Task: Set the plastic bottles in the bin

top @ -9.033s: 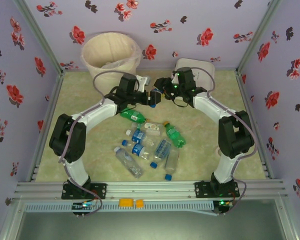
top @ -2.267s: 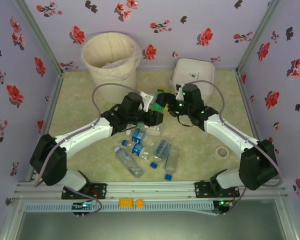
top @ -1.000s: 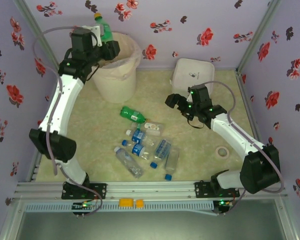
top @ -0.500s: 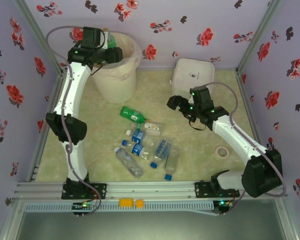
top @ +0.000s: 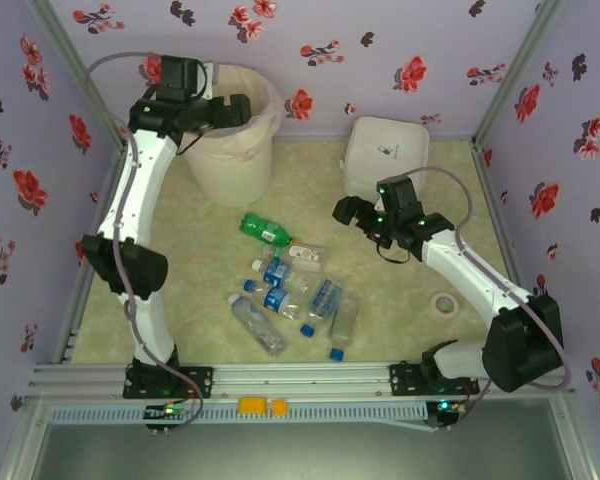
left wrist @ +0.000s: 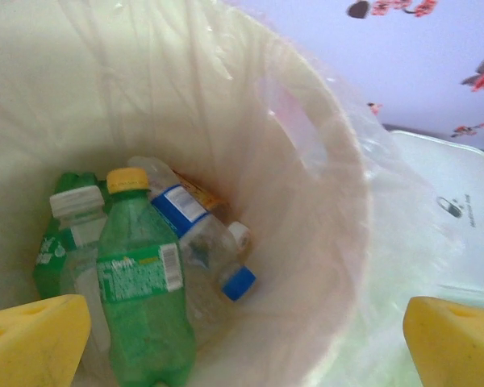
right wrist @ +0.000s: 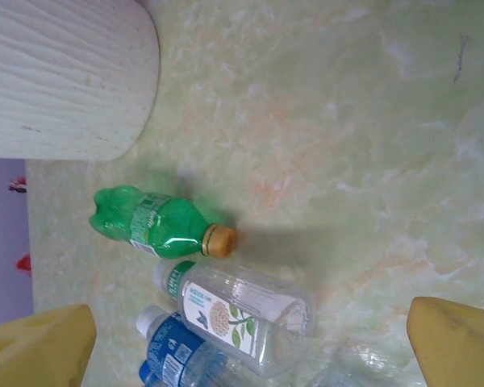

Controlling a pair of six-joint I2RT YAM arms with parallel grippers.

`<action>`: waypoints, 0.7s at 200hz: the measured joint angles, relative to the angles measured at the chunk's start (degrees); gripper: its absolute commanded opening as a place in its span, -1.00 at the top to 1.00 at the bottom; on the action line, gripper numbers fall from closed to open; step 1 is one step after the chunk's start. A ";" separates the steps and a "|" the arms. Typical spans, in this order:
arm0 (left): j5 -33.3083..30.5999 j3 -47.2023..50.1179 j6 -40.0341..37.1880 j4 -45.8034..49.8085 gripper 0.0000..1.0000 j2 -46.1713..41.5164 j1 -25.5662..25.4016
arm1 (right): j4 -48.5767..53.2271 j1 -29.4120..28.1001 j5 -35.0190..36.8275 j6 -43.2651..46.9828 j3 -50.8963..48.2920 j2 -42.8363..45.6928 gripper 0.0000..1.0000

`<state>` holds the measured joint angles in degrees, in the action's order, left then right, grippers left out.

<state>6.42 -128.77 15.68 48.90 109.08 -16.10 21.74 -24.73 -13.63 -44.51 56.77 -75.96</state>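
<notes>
Left gripper [left wrist: 242,347] jaws wide apart over the bin [left wrist: 339,185].
Green bottle [left wrist: 141,306] lies inside, label reading Sprite; right gripper [right wrist: 242,339] also wide, above bottles [top: 295,295] on table [top: 400,300].

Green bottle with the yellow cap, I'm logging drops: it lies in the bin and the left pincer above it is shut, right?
No: the left pincer is open, jaws wide apart, as the left wrist view shows. The yellow-capped green bottle does lie in the bin.
</notes>
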 measured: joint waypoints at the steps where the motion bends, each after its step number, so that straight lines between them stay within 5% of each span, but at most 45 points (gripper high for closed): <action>1: 0.00 0.31 -0.02 -0.11 -1.00 -0.28 -0.07 | 0.11 -0.09 0.02 0.00 0.00 -0.11 -0.99; 77: 0.74 47.43 2.95 -25.59 -1.00 -35.50 -9.07 | 9.60 -7.30 3.17 1.07 -3.48 1.70 -0.97; 140: 0.00 69.05 14.88 -42.36 -1.00 -35.26 -20.48 | 16.61 -15.67 3.72 -1.29 -10.19 7.56 -0.88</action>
<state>6.42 -59.72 30.57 6.55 73.82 -36.58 38.35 -40.40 -9.91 -45.80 46.59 -68.40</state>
